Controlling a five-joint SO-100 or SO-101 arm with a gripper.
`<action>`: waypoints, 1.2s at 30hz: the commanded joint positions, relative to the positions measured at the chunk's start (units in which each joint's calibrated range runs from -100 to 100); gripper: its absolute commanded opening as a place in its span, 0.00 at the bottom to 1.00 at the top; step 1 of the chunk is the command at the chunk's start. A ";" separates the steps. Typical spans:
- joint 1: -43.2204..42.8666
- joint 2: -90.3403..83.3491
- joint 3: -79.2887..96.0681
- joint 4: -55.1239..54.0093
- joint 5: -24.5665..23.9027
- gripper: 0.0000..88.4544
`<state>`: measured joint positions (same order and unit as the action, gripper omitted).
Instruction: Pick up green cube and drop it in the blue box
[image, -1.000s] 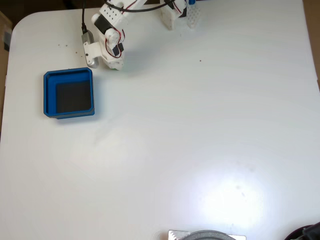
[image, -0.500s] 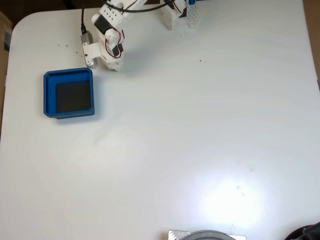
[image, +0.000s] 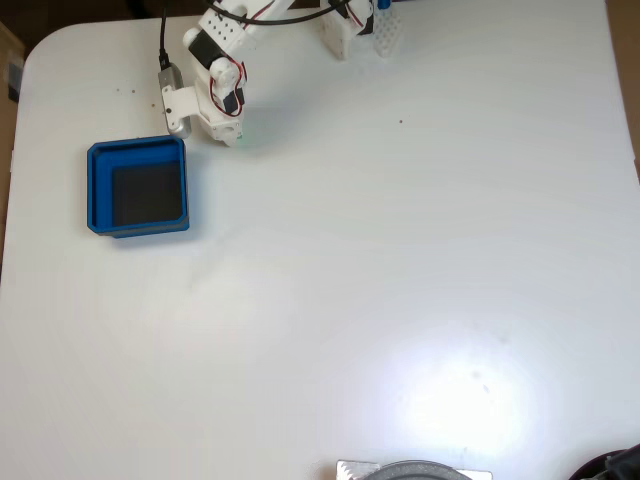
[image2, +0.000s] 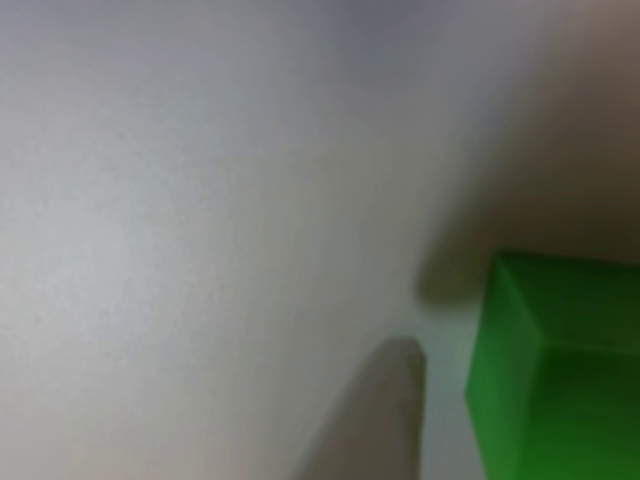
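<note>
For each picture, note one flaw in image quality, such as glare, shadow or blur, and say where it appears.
Fixed view: sharp overall, but a broad glare patch washes out the white table near the bottom edge. Other view: soft and out of focus throughout; the bright green cube at lower right has fuzzy edges, a dim shadow lies beside its upper left corner, and a blurred pale grey shape rises from the bottom edge.

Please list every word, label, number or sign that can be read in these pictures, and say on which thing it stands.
There is no readable text.
The blue box: plain walls and dark floor, no marking.
The green cube: plain faces in the blurred close view, no print.
The white arm and the table: no legible label.
</note>
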<state>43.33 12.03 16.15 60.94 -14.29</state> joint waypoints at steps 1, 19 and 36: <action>0.71 -0.32 -1.07 -0.89 -0.20 0.27; 2.01 -0.83 -1.07 -0.81 0.15 0.05; 1.78 -17.80 -0.53 0.00 0.15 0.05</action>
<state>44.90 3.26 16.15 60.94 -14.29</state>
